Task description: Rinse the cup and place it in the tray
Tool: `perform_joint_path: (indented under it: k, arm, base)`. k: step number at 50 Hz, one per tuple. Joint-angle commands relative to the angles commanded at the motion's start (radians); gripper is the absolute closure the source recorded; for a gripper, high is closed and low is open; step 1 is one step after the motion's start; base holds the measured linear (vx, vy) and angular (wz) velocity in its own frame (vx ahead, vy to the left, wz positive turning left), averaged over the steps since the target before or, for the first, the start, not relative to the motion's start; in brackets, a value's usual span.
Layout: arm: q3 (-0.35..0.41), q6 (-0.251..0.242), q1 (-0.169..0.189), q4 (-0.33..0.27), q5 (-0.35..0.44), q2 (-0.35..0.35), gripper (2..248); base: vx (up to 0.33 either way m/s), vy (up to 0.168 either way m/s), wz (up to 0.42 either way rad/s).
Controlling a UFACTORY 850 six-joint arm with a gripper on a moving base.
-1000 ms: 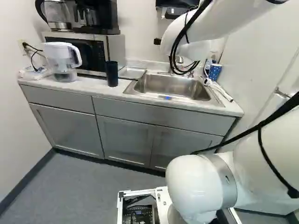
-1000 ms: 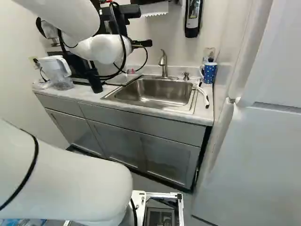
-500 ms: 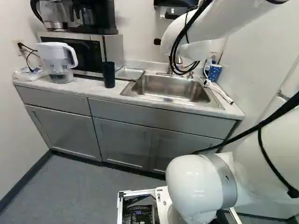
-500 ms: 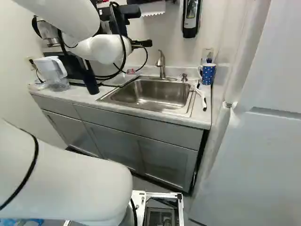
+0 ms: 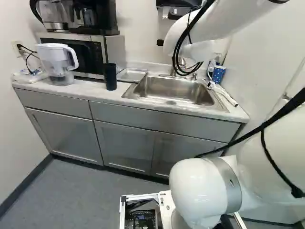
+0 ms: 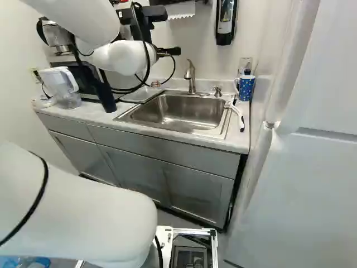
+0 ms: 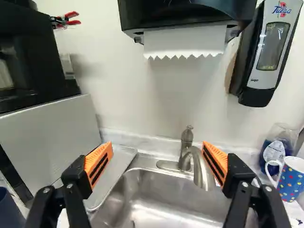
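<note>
Gripper (image 6: 170,51) open, tap (image 7: 198,166) approx. at its 1 o'clock. Only R base & wrist views show soap disp. (image 6: 226,22); dark cup (image 5: 110,77) approx. at sink's (image 5: 171,90) 9 o'clock.

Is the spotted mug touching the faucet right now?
Apart. The right base view shows a wide gap: the spotted mug stands right of the faucet, with a small metal fitting between them.

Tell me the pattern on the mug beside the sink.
Multicoloured dots on blue, on the white-handled ceramic-looking mug; clearest in the wrist view.
</note>
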State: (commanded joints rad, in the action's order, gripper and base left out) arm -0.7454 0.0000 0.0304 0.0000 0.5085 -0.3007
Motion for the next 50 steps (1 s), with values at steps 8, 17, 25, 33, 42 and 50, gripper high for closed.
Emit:
perform_joint_path:
  k: [8,17,25,33,42,50]
  arm:
    - [-0.026,0.0,-0.001,0.0,-0.01,0.03,3]
    - [-0.056,0.0,-0.001,0.0,-0.034,0.064,3]
    - [-0.083,0.0,-0.001,0.0,-0.056,0.095,3]
    - [-0.11,0.0,0.0,0.0,-0.077,0.126,3]
    - [-0.142,0.0,0.004,0.0,-0.1,0.161,3]
    - [-0.172,0.0,0.008,0.0,-0.122,0.192,3]
  base:
    - [0.0,0.0,0.0]
    - [0.0,0.0,0.0]
    - [0.0,0.0,0.0]
    - [0.0,0.0,0.0]
    - [0.0,0.0,0.0]
    - [0.0,0.0,0.0]
